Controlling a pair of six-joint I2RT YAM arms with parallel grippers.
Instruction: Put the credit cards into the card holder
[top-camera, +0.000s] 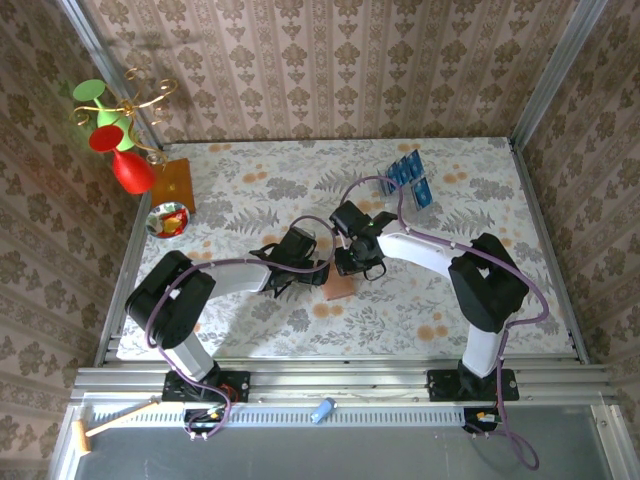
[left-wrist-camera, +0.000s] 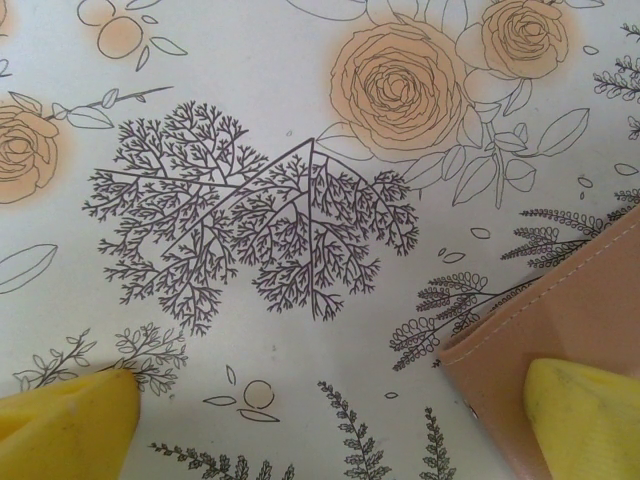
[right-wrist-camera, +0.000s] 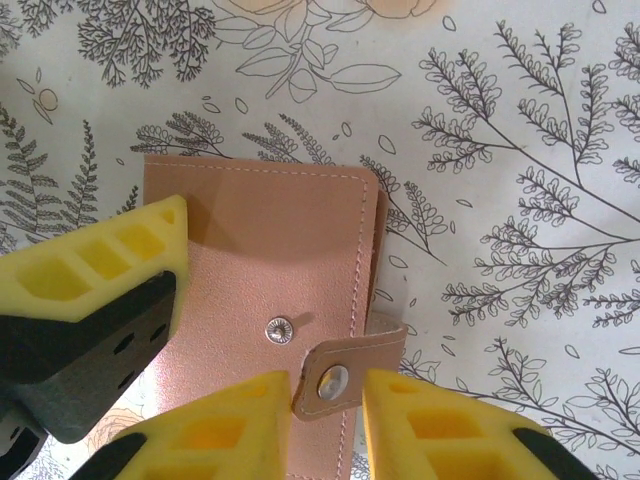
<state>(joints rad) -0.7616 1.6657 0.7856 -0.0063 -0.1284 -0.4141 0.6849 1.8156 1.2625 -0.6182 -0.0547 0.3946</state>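
The right gripper narrows around the snap tab of the salmon leather card holder, already unfastened, while the wide-open left gripper steadies its edge.

Both arms reach inward to mid-table — left gripper spread wide, right gripper narrowed.

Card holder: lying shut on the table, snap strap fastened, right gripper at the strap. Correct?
Not quite: the right wrist view shows the strap unfastened, lifted off its stud. The card holder does lie shut on the table, right gripper at the strap.
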